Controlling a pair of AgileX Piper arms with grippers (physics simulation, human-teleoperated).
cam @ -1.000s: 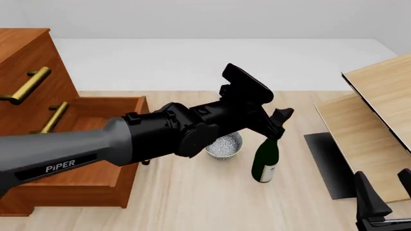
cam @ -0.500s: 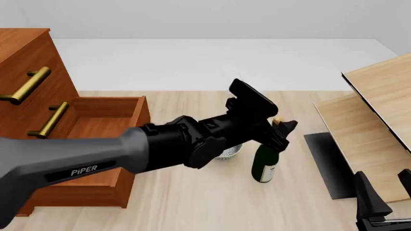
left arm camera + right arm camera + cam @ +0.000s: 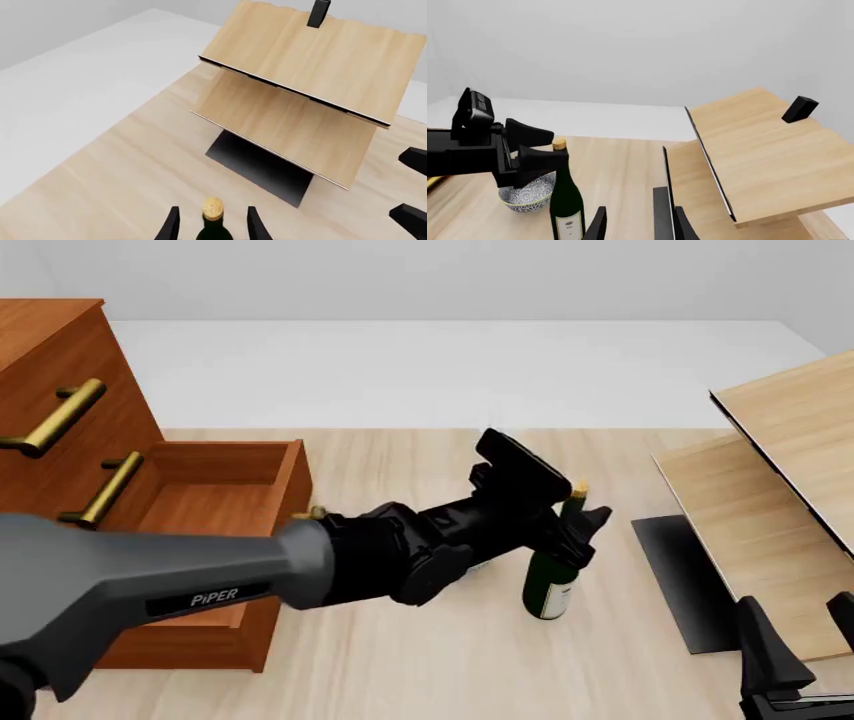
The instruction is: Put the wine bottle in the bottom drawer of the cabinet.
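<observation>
Left jaws point(image 3: 210, 227) spread apart, one finger on either side of the neck of the wine bottle point(image 3: 551, 575), just under the tan cork; not clamped on the glass as far as the left wrist view shows, gaps visible on both sides. Standing upright on the desk point(image 3: 400, 660) near its middle, well apart from the cabinet point(image 3: 54, 370) at the left edge. So: bottle reached and bracketed, not yet gripped, lifted or carried, by the look of it; most of the task left. Just beside the bottle, behind the left arm's wrist, a speckled bowl point(image 3: 527, 195), nothing discernible inside it from these angles. Further left, the bottom drawer point(image 3: 200, 500) pulled out and open, its wooden interior bare where visible, though much of it hidden by the arm; opening step apparently done. Upper drawers with brass handles point(image 3: 54, 420) shut. Right jaws point(image 3: 637, 225) low at the near right corner of the desk, parted and holding nothing, idle. Beyond them, pale wooden shelving point(image 3: 787, 470) along the right edge, with a dark panel below it.
</observation>
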